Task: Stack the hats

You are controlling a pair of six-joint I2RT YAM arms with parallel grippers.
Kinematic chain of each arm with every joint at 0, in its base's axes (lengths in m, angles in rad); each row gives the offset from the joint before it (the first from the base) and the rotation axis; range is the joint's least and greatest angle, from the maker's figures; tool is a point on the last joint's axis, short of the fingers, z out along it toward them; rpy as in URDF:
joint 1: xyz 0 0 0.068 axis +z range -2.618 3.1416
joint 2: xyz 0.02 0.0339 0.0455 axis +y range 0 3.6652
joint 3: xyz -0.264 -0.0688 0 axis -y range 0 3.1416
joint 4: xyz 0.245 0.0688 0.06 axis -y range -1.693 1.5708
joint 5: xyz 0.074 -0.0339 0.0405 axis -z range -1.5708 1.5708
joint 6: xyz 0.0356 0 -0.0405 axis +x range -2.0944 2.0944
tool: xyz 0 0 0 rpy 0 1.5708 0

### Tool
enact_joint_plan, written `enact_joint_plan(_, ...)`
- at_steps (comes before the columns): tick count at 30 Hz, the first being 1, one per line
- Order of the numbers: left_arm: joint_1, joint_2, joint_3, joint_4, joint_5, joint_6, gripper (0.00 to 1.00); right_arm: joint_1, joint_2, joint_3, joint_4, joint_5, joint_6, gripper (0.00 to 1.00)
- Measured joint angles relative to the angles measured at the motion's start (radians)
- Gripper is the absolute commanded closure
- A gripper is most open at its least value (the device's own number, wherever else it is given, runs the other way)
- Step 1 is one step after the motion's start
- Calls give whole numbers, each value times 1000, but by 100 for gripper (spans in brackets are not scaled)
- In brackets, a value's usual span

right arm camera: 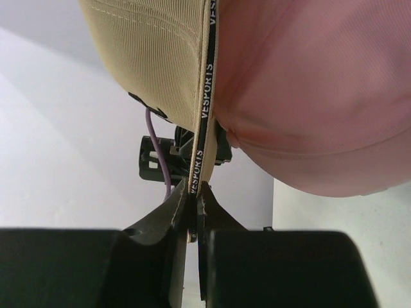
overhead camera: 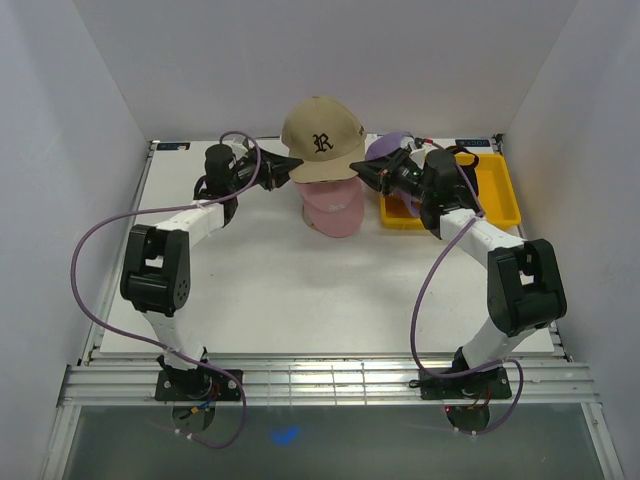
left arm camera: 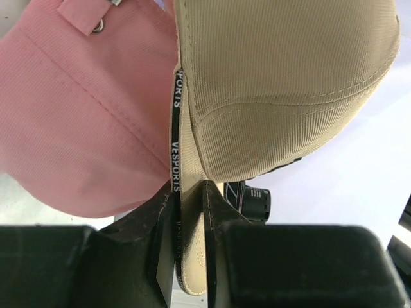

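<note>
Over the pink cap (overhead camera: 335, 210) hangs the tan cap (overhead camera: 322, 135), left gripper (overhead camera: 289, 163) and right gripper (overhead camera: 361, 169) clamped on its sides

Robot lab cell: plain white walls (overhead camera: 60, 150), white table (overhead camera: 300, 300), aluminium mounting rail (overhead camera: 330, 382).

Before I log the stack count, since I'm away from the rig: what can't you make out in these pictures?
- Top view: the tan cap, pinched by the left gripper and right gripper, covers the pink pile, so its cap count is unclear.
- Top view: the purple cap is mostly behind the right gripper.
- Wrist views: caps fill the frames, hiding the tray and purple cap.
</note>
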Motion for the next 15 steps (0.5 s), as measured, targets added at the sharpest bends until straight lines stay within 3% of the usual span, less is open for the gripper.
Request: enact_joint_plan(15, 0, -35, -70, -5, 40, 101, 100, -19, -4, -79, -2, -46, -62, 92)
